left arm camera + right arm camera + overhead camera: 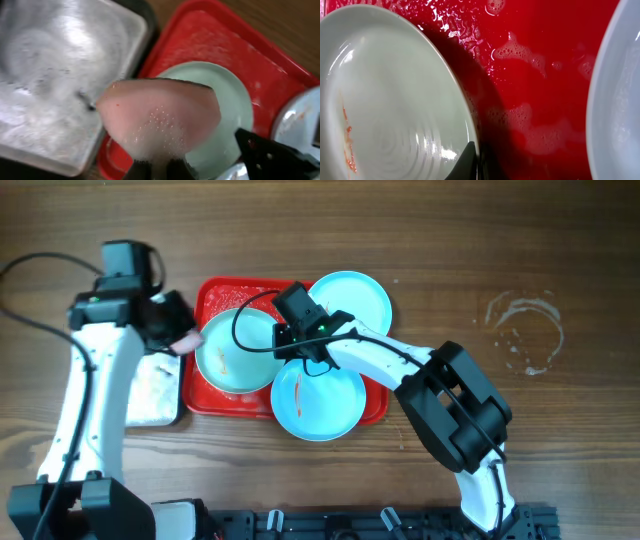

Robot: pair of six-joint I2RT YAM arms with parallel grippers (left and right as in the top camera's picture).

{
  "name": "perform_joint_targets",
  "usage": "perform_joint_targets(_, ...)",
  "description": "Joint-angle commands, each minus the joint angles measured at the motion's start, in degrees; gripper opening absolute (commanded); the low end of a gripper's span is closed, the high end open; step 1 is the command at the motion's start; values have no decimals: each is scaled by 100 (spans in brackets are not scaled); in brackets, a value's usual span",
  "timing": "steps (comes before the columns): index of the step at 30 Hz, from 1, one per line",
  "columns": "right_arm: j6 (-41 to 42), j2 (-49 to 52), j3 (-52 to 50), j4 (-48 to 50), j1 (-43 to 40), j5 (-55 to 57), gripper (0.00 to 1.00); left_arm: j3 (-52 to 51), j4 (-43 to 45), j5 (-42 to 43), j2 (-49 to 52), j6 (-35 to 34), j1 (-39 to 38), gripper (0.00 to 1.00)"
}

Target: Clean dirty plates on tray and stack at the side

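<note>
From overhead, my left gripper (178,338) is closed on a pink sponge (186,340) at the left rim of the tray (212,292), and my right gripper (284,345) pinches the rim of the left plate (232,352). My left wrist shows the foamy sponge (160,120) above the left plate (232,100), near the grey pan (50,75). My right wrist shows one finger (469,159) at the left plate (395,100) edge, over the wet tray (530,75).

No readable text or labels
</note>
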Motion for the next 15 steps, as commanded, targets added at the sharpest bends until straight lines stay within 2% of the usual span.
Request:
perform_joint_targets(1,-13,153,48,-131,-4,339,4,120,9,103,15,-131,-549,4)
perform_joint_targets(4,-33,153,50,-94,-4,356,4,105,-2,-199,313,-129,-791,4)
perform_joint_targets(15,-144,153,50,-7,-11,354,4,42,216,-186,1685,-131,-807,4)
